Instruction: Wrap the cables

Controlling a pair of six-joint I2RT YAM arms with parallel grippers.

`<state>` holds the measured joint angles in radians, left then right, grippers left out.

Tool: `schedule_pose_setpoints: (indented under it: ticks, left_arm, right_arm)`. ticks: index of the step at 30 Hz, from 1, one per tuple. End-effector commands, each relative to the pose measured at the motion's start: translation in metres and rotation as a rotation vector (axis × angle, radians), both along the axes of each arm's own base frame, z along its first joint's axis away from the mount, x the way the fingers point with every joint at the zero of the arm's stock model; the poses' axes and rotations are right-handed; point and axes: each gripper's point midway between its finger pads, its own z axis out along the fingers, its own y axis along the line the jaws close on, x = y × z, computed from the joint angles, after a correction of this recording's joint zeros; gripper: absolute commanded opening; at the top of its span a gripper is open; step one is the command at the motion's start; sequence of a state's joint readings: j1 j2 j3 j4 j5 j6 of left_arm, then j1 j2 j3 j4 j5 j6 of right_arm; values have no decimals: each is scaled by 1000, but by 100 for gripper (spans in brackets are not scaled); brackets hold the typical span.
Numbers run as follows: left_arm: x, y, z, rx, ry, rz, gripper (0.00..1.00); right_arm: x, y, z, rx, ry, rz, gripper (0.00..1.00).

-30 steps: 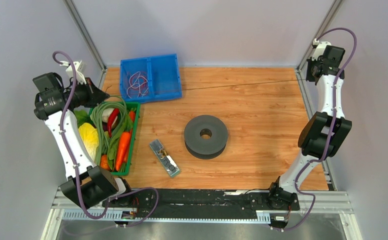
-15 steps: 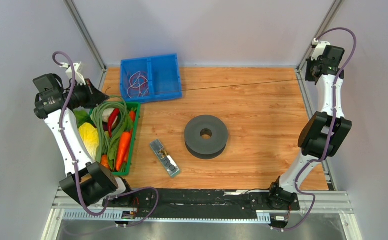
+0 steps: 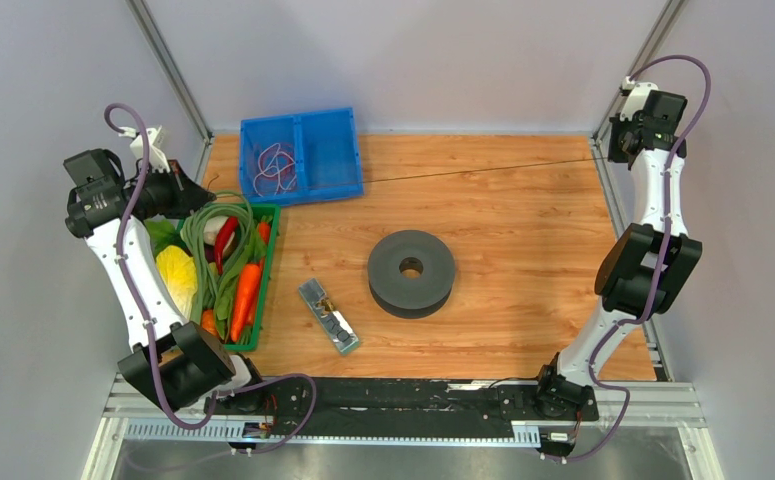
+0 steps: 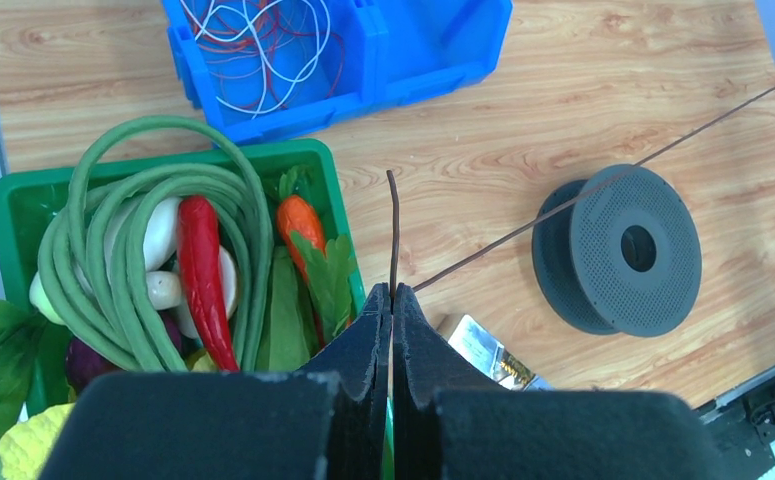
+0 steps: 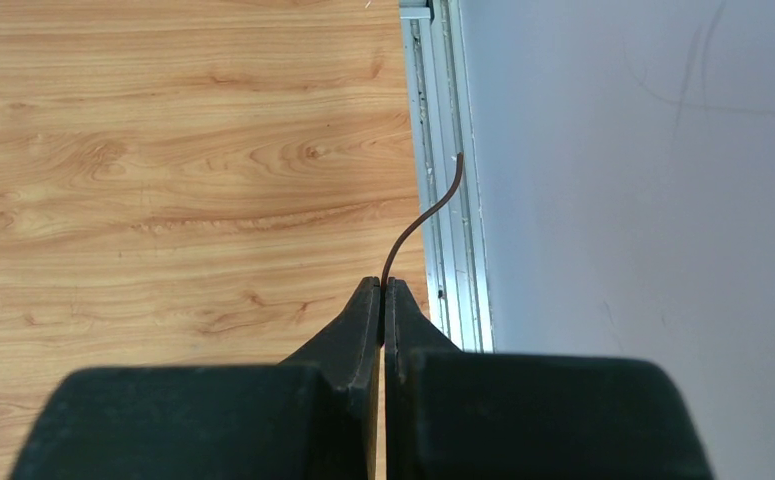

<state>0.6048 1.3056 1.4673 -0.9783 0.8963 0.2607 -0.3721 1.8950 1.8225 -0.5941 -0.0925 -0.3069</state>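
A thin black cable (image 3: 463,171) is stretched taut above the back of the table between my two grippers. My left gripper (image 3: 206,187) is shut on its left end above the green tray; in the left wrist view a short stub (image 4: 394,225) sticks out past the closed gripper (image 4: 392,291) and the cable runs off to the right (image 4: 603,181). My right gripper (image 3: 617,151) is shut on the other end at the back right corner; the right wrist view shows a curved stub (image 5: 425,217) beyond the closed gripper (image 5: 383,284). A dark grey spool (image 3: 411,272) lies flat mid-table, also in the left wrist view (image 4: 618,250).
A blue bin (image 3: 328,150) with red and white wires stands at the back left. A green tray (image 3: 266,285) holds vegetables including a coiled bundle of long green beans. A small packet (image 3: 328,316) lies left of the spool. Metal frame rails edge the table on both sides.
My left arm has drifted slightly to the left, still holding the cable. The right arm and the spool have barely moved.
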Motion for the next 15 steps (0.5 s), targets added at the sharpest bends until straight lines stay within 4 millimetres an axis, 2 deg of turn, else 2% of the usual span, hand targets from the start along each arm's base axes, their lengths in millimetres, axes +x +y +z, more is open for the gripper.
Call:
schedule_pose_setpoints:
  ticks: [1,4,6,7,9,11,13,15]
  left_arm:
    - [4,62,2,234,-49,134,0]
    - [3,30,7,156,-74,26,0]
    - [3,5,11,152,-100,-49,0]
    - [5,-8,12,156,-114,-87,0]
    - [8,-33,17,153,-149,-150,0]
    - [16,-60,29,140,-203,-213,0]
    - [21,-87,41,115,-242,-274,0]
    - [25,-123,56,63,-274,-346,0]
  right_arm:
    - [-8,-68,39,-175,-81,-191,0]
    - [-2,-44,44,-111,-100,-143,0]
    - [2,-20,48,-90,-104,-98,0]
    - [8,1,49,-65,-110,-42,0]
    - [10,18,47,-54,-102,-5,0]
    - [10,20,45,-56,-88,-2,0]
    - [8,13,40,-83,-58,-11,1]
    - [1,11,30,-104,-6,10,6]
